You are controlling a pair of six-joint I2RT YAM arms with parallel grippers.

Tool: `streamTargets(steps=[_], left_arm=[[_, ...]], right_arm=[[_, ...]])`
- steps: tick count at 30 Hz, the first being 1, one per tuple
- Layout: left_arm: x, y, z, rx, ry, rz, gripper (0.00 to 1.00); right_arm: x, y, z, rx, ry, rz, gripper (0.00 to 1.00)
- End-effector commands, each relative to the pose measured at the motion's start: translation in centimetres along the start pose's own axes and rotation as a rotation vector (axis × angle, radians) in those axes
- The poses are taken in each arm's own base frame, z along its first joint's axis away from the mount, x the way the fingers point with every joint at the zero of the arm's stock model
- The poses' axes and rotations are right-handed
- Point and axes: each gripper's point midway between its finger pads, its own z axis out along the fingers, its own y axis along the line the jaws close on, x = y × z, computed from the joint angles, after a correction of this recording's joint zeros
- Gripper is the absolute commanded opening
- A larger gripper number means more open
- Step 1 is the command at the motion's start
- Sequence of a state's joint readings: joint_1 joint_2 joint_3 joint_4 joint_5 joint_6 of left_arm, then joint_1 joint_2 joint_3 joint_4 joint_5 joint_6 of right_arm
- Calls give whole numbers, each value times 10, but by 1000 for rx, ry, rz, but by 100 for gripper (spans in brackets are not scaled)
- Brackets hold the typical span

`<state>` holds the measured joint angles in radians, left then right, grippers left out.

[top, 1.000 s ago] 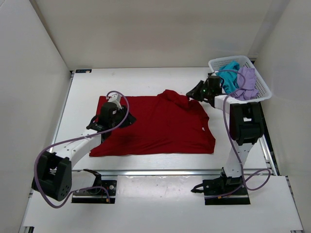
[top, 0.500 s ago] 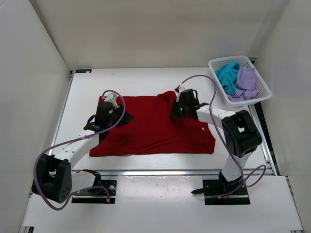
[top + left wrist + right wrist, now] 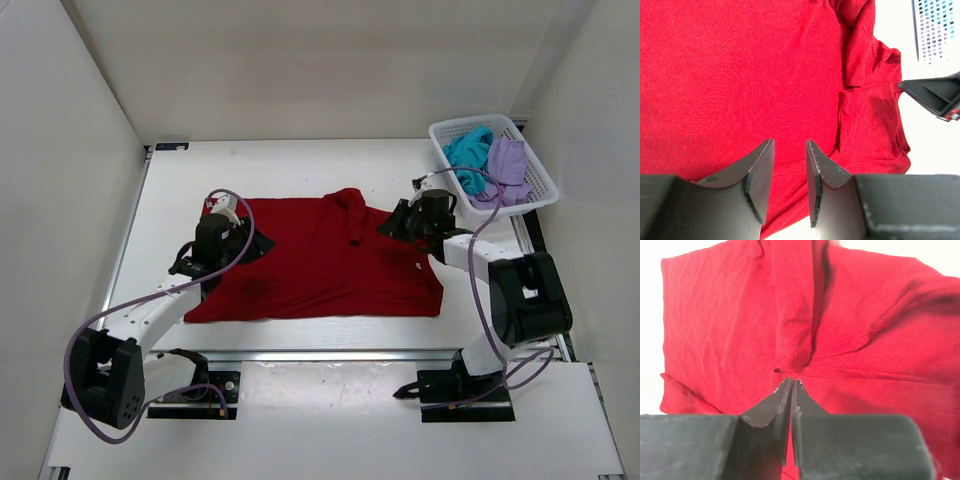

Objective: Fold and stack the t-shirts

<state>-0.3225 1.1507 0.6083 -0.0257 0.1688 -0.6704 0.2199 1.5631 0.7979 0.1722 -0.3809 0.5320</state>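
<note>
The dark red t-shirt (image 3: pixel 320 265) lies spread on the surface (image 3: pixel 300 165), one sleeve flipped inward — folding looks barely begun; the teal t-shirt (image 3: pixel 465 150) and lavender t-shirt (image 3: pixel 508 165) sit in the basket (image 3: pixel 541 182). Left pincer (image 3: pixel 790 145) hangs half-open, empty, over it; right pincer (image 3: pixel 791 383) is closed on nothing visible. Next, each must pinch an edge.

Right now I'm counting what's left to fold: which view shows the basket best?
Top external: the whole basket shows, teal shirt and lavender shirt inside. Left wrist catches only a corner of its mesh; right wrist shows none of it.
</note>
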Motion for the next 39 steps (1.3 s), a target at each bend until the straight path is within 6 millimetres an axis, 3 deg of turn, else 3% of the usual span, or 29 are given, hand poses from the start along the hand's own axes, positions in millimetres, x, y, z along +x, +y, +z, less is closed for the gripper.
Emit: streamTargets(steps=[1,3,9,10,14,18,21,23,24,26,31,32,34,35,37,39], left_arm=[[-5,-4,-5,17,-24,3,42],[-3,-5,-5,19,-18,10,43],[2,-5,-6,21,-10,13,42],[5,-6,-4,22,-4,16,42],[10,-6,-3,24,6,20,42],[7,-5,-3,22,4,13,42],[7,-5,-2,20,4,21,42],[6,-5,-2,22,7,20,42],[3,-3,-3,15,-2,16,42],[6,-5,-2,21,10,25,42],[6,-3,-1,18,11,22,42],[6,0,-1,11,7,27,42],[7,0,-3,9,9,21,42],[3,-1,-3,14,0,25,42],[3,3,-5,5,-3,12,42],[3,4,-7,8,-6,13,42]], right_arm=[[2,12,13,-83,-4,127,2],[-3,8,23,-44,-7,132,5],[-15,2,49,13,-10,83,26],[-27,-1,51,30,-32,79,27],[-40,-7,69,25,-26,65,34],[-46,-14,94,45,23,55,36],[-39,-16,107,61,69,51,37],[-46,-6,113,41,79,24,34],[-47,1,116,24,91,-2,23],[-52,20,120,3,77,-68,16],[-55,75,118,-30,95,-271,13],[-50,75,118,-7,122,-278,12],[-42,96,125,-3,163,-366,15],[-28,86,126,43,226,-371,18],[-6,98,129,73,304,-461,21],[2,99,131,122,316,-505,22]])
